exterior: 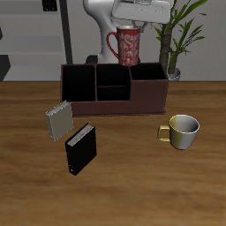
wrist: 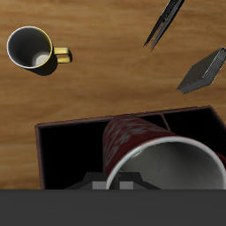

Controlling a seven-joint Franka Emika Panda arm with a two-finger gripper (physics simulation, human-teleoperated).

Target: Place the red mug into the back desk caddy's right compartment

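While the gripper hangs high over the back of the table, several things lie spread below and in front of it. Cream-gold mug stands well out toward the table's front edge, upright, gold handle, pale inside; well apart from the caddy. Small black book-like box stands on end farther forward again, and just behind it leans a grey ridged book-like box; the two sit near each other, whether touching cannot be told. A potted plant rises beside the arm, close to the caddy's end. Nothing lies between the mug and the caddy under it.

Back desk caddy: long, low, dark brown walls, black lining, straight dividers, three sections. In the wrist view the right compartment shows as a wide black well directly beneath the gripper.

Red mug: glossy red with pale speckled flower pattern, grey-white inside, round rim, red handle. It is held clear above the caddy's back wall, roughly upright, not touching it.

Arm white, reaching down from behind; fingers closed on the mug's rim, their tips hidden by the mug and housing.
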